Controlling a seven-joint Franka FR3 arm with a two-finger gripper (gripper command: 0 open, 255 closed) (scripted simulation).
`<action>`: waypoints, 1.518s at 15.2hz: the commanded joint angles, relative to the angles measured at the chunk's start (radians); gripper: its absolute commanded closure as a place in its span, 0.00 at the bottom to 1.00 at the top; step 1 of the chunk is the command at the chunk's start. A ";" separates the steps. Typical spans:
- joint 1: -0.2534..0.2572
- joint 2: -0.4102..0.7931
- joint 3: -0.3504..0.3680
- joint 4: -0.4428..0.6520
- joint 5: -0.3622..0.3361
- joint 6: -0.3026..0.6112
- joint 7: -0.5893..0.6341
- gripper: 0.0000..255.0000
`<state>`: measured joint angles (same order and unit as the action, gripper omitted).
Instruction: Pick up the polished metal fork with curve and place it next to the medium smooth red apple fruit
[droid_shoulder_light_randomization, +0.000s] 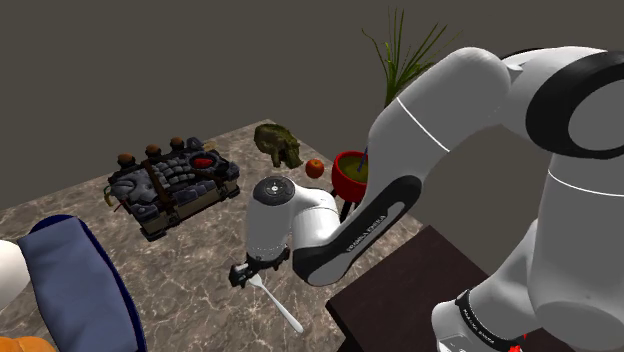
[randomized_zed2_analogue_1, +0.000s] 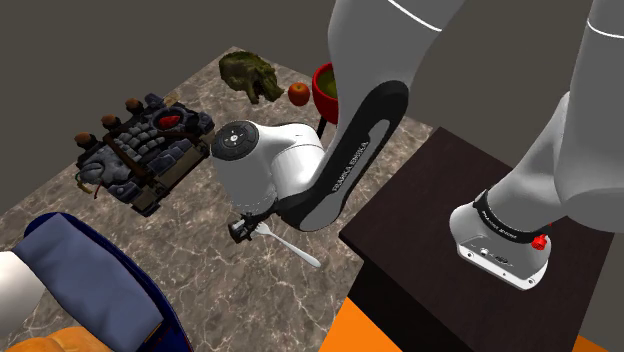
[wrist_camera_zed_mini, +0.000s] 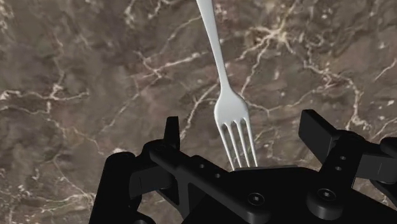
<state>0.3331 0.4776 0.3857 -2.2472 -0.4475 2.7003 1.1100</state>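
Two black fingers (wrist_camera_zed_mini: 172, 130) of the gripper (wrist_camera_zed_mini: 245, 135) stand wide apart, and I see that they hold nothing. The fork (wrist_camera_zed_mini: 224, 89) lies flat on the table (wrist_camera_zed_mini: 76, 76), with its four tines between the fingers and its handle running straight away from the hand. Neither finger touches it. In the shoulder view the gripper (droid_shoulder_light_randomization: 243, 272) hangs low over the tine end of the fork (droid_shoulder_light_randomization: 277, 303), near the table's edge by the dark stand (droid_shoulder_light_randomization: 400, 290).

The apple (droid_shoulder_light_randomization: 315, 168) is well apart from the fork, at the far side of the table. Just beside it stands a red bowl (droid_shoulder_light_randomization: 347, 180) with something green inside; the arm hides part of the bowl. On the apple's other side is a green-brown animal figure (droid_shoulder_light_randomization: 279, 143).

The fork is pale, polished metal, slim, with a light curve in the handle. The table top looks like brown marble with pale veins. The apple is small, round and smooth, red-orange. A dark quilted bag (droid_shoulder_light_randomization: 172, 182) with straps lies at the shoulder view's left, and a blue cushion (droid_shoulder_light_randomization: 75, 280) lies nearer the camera.
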 joint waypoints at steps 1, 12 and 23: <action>0.022 0.033 -0.025 0.012 -0.027 0.022 0.024 0.00; 0.055 0.094 -0.067 0.036 -0.066 0.060 0.053 0.00; 0.057 0.098 -0.068 0.041 -0.066 0.059 0.054 1.00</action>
<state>0.3891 0.5659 0.3173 -2.2091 -0.5139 2.7391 1.1648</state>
